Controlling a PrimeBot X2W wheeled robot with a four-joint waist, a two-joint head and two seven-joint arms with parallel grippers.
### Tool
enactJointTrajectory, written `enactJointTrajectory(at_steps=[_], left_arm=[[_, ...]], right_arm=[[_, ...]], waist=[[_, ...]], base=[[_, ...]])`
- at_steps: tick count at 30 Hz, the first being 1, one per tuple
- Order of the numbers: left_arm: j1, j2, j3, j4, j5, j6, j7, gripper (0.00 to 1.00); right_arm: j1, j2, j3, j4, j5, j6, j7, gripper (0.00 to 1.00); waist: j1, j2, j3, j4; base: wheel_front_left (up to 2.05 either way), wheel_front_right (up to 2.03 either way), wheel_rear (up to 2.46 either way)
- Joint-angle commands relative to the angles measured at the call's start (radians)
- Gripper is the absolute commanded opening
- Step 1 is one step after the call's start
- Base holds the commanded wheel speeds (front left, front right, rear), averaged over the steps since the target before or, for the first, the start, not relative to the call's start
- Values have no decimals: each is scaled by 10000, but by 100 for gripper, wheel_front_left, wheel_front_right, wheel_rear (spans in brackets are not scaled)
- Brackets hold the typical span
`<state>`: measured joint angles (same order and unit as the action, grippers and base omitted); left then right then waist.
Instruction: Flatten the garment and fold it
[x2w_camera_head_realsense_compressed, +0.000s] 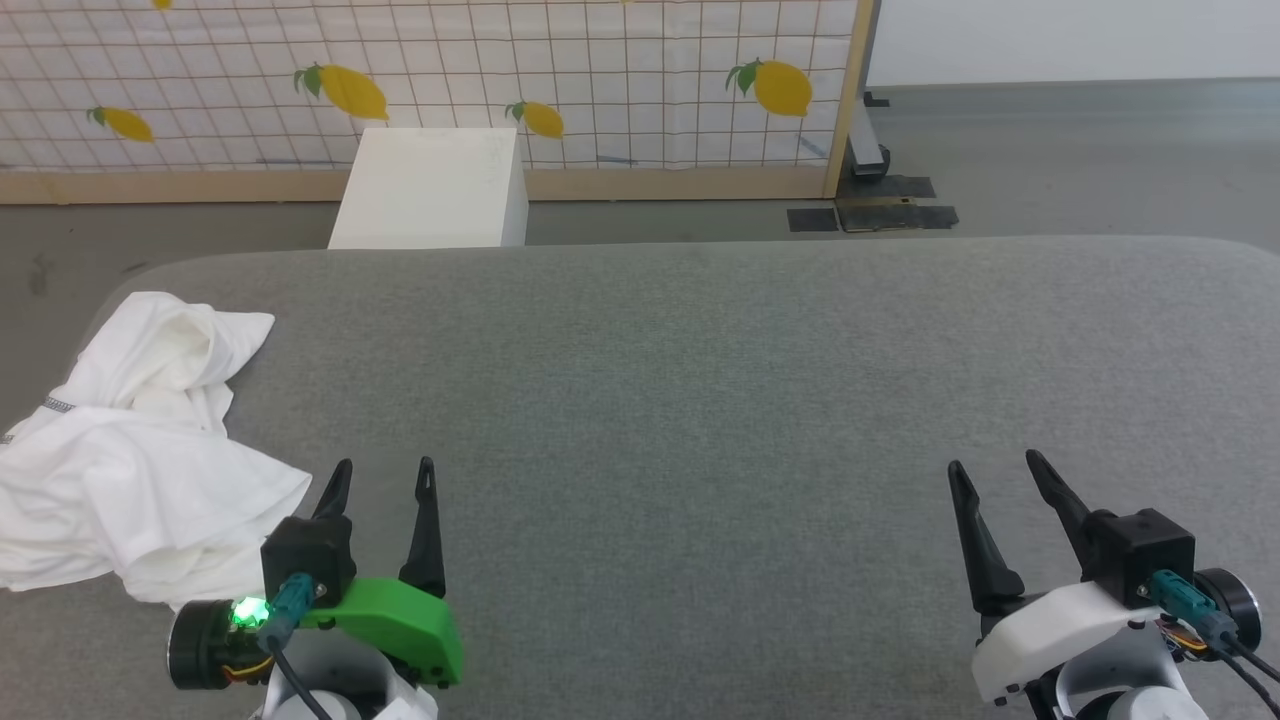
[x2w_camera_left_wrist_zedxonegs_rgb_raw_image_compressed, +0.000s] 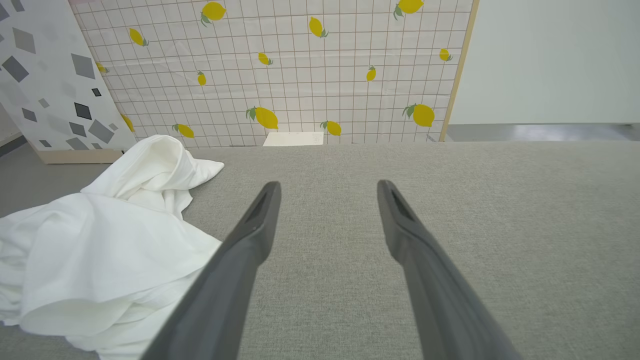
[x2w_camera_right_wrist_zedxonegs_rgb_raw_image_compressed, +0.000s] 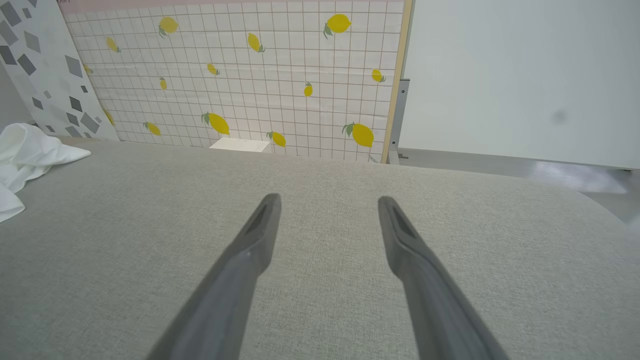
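Left tool (x2w_camera_head_realsense_compressed: 386, 464) and right tool (x2w_camera_head_realsense_compressed: 993, 461) hang released over the grey tabletop (x2w_camera_head_realsense_compressed: 700, 400), a white box (x2w_camera_head_realsense_compressed: 430, 190) beyond; the crumpled garment (x2w_camera_head_realsense_compressed: 140, 450) is cut off at the head view's left edge.

garment (x2w_camera_head_realsense_compressed: 140, 440) 1; grippers 2: left gripper (x2w_camera_head_realsense_compressed: 386, 464), right gripper (x2w_camera_head_realsense_compressed: 992, 461); white box (x2w_camera_head_realsense_compressed: 430, 190) 1; lemon screen (x2w_camera_head_realsense_compressed: 620, 100) 1

No text, label, brand or number can be read. Faint grey marks on the top of the white box (x2w_camera_head_realsense_compressed: 430, 190), in the upper left-centre of the head view, are too small to make out.
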<state>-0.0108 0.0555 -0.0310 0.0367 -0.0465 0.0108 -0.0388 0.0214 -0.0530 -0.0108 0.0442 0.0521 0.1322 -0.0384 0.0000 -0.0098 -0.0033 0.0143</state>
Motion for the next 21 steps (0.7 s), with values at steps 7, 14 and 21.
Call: enactJointTrajectory(at_steps=[7,14,21], left_arm=[[9,57,-10,104,-245,158,-302,100],[49,91,32,110,-362,244,-447,100],[113,108,35,133,-459,312,-593,100]], right_arm=[[72,7,-23,249,234,-4,-296,100],[84,9,3,390,345,-5,-442,100],[74,10,38,543,411,-6,-588,100]], waist=[[0,24,-4,472],[0,29,36,973],[0,34,43,1514]], base=[[0,0,0],[0,0,0],[0,0,0]])
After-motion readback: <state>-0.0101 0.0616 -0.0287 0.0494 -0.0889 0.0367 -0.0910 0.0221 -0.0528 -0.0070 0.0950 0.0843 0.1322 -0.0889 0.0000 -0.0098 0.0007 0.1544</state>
